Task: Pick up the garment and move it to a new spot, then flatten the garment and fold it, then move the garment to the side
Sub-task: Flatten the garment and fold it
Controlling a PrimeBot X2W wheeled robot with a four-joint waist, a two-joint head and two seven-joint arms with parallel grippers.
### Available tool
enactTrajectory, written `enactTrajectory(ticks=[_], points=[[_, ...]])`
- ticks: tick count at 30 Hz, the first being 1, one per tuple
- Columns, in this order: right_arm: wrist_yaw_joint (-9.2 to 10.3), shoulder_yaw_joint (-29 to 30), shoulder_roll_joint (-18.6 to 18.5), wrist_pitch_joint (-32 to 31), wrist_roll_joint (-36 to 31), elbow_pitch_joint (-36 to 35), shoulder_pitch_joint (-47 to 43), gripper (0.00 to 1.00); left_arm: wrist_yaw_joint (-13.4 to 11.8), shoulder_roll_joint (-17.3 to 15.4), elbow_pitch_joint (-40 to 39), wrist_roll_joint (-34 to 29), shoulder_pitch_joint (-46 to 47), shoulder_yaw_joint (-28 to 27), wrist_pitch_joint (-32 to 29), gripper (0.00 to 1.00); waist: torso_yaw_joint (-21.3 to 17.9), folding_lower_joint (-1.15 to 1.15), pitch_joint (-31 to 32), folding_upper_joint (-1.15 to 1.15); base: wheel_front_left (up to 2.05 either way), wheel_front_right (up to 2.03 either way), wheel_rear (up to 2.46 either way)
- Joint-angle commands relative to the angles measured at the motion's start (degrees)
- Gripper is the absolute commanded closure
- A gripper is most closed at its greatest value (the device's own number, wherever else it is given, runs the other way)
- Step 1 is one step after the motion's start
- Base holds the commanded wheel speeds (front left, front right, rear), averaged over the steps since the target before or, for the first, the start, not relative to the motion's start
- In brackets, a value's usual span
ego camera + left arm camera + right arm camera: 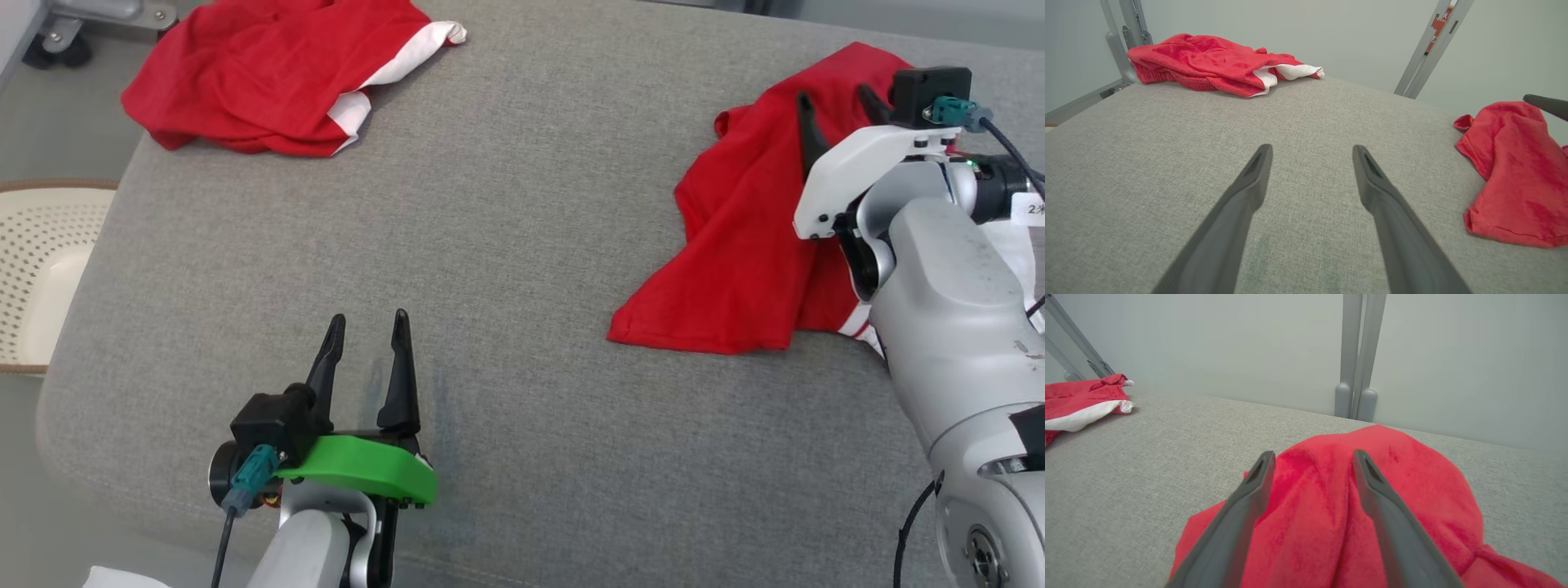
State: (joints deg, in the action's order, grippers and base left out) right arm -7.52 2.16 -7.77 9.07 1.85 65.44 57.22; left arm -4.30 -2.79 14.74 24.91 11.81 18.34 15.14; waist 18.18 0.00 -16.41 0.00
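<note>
Two red things lie on your grey worktop [522,245] — the garment [735,245], crumpled at the right edge, and a second red cloth [269,73] at the far left corner. Your right gripper [834,95] hangs over the garment, fingers spread, pinching nothing. Your left gripper [368,317] hovers spread near the front edge. Nothing looks flat or folded — most work seems left.

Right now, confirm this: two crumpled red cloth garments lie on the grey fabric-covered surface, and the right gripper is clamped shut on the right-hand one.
Wrong on the grip. The right gripper is open: the right wrist view shows its two dark fingers spread apart over the right-hand red cloth garment. Both crumpled garments do lie on the grey fabric-covered surface.
</note>
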Motion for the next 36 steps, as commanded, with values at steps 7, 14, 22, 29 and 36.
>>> enactTrajectory(ticks=[7, 14, 22, 29, 36], points=[[0.06, -2.2, 0.0, 5.8, 1.7, -5.0, -4.5, 0.0, 1.0, -0.2, 0.2, -2.5, 2.3, -0.8, 0.0, 0.0, -7.2, 0.0, 3.2, 0.0, 0.0, 0.0, 0.0], [0.06, -2.5, -0.4, 6.1, 4.9, -20.8, -16.2, 0.0, 1.7, -0.2, 1.1, -4.0, 3.9, -1.8, 0.0, 0.0, -13.0, 0.0, 6.0, 0.0, 0.0, 0.0, 0.0], [0.06, -2.3, 1.6, 6.1, 7.2, -36.3, -32.9, 0.0, 1.4, -0.2, 2.6, -2.9, 0.5, -1.5, 0.0, 0.0, -16.9, 0.0, 10.2, 0.0, 0.0, 0.0, 0.0], [0.06, -1.0, 4.2, 6.2, 8.6, -45.8, -44.8, 0.0, 1.7, -0.2, 3.8, -2.5, -3.5, -1.5, 0.0, 0.0, -18.0, 0.0, 13.1, 0.0, 0.0, 0.0, 0.0], [0.05, -0.9, 4.8, 6.2, 8.0, -50.3, -51.5, 0.0, 2.1, -0.2, 3.4, -3.4, -7.5, -3.3, 0.0, 0.0, -18.2, 0.0, 15.2, 0.0, 0.0, 0.0, 0.0]])
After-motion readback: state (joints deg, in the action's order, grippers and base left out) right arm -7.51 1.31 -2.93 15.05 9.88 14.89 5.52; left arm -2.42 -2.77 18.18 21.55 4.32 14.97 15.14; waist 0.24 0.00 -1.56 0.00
